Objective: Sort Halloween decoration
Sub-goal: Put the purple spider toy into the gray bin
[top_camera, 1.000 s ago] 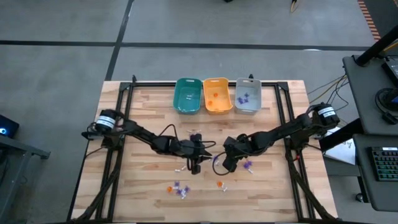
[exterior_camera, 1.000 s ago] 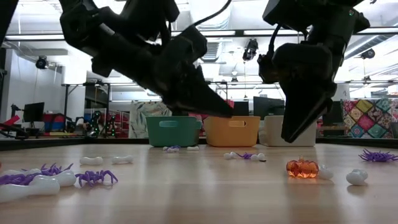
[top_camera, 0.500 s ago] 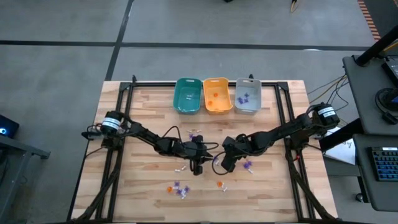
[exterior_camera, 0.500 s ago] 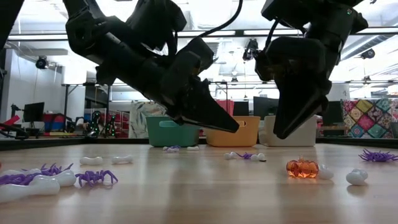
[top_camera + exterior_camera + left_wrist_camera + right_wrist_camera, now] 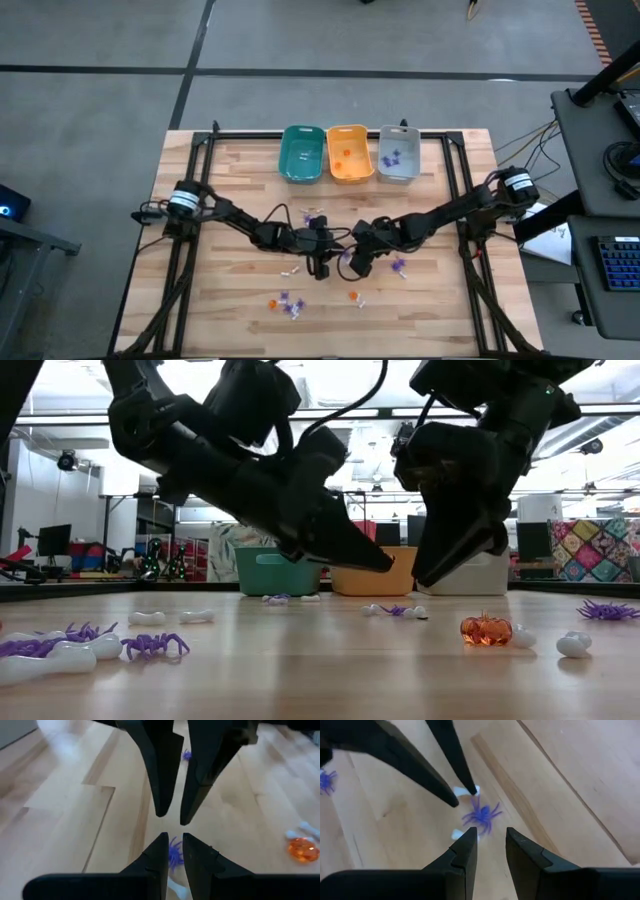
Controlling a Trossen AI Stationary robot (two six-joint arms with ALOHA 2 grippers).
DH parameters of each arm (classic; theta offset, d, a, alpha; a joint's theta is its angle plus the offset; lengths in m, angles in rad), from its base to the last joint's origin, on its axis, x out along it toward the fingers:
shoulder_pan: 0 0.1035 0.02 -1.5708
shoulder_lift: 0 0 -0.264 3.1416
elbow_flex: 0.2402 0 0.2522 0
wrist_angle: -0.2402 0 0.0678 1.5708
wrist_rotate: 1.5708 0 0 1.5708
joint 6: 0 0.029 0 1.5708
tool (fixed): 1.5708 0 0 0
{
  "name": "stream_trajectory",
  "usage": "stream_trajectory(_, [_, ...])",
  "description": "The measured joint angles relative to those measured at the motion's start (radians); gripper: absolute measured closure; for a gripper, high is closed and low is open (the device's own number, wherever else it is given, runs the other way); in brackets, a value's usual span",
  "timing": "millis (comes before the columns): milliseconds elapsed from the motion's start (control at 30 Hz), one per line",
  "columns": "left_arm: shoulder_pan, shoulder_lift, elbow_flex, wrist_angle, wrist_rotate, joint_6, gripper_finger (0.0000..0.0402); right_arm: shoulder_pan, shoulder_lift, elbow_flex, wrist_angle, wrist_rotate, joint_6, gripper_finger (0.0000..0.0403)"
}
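The Halloween decoration lies scattered on the wooden table as tiny trinkets. A purple spider [image 5: 481,815] lies flat mid-table with small white pieces [image 5: 470,790] beside it. My left gripper [image 5: 174,836] and my right gripper [image 5: 491,834] hover just above this spider, tips facing each other. Each stands open by a narrow gap with nothing between its fingers. In the low view the left gripper [image 5: 388,566] slants down from the left, the right gripper [image 5: 420,582] from the right, and the spider [image 5: 395,610] lies below both.
A teal bin [image 5: 302,152], an orange bin [image 5: 349,152] and a grey bin [image 5: 397,152] stand in a row at the far edge. An orange pumpkin [image 5: 486,630], more purple spiders [image 5: 150,645] and white bones [image 5: 148,618] lie nearer the front edge.
My left gripper has sunk a little toward the table, still slanting down. My right gripper has tipped, and its fingertips have swung toward the left gripper. The two sets of tips now stand closer together above the purple spider. No trinket has moved.
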Motion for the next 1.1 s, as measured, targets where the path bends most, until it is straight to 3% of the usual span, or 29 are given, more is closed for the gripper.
stream_trajectory(567, [0.003, 0.122, 0.052, 0.044, -0.003, -0.011, 0.0363, -0.003, 0.016, 0.000, 0.034, 0.002, 0.000, 0.0312])
stream_trajectory(1100, [0.003, 0.115, 0.049, 0.015, -0.005, -0.026, 0.0363, -0.009, 0.041, 0.000, 0.031, 0.005, 0.061, 0.0312])
